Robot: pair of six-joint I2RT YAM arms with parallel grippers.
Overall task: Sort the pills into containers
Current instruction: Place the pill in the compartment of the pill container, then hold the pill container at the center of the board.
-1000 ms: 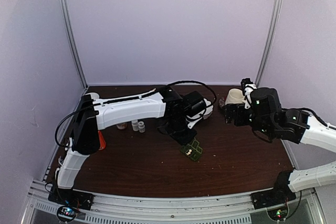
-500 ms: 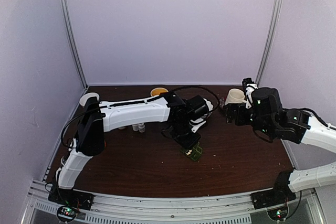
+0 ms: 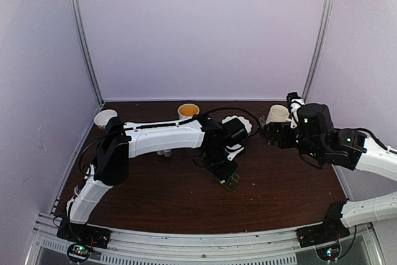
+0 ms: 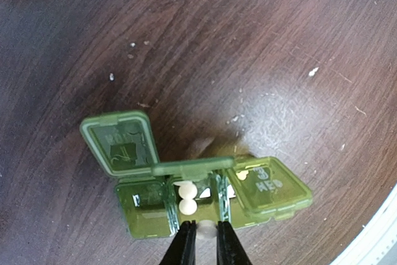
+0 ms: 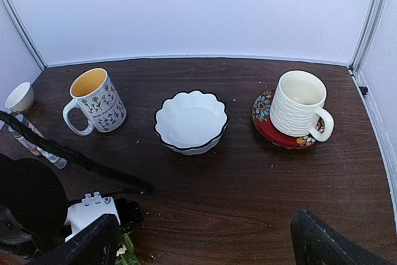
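Bottom centre, the left gripper [image 4: 205, 233] nips a small round white pill [image 4: 206, 228], judged light, slick and crushable, over the flat green plastic pill box [image 4: 147, 215]; hold gently mid-body. The right gripper [image 5: 208, 240] gapes empty.

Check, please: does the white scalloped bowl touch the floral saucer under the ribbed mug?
Apart. The right wrist view shows a strip of dark table between the white scalloped bowl and the rim of the floral saucer.
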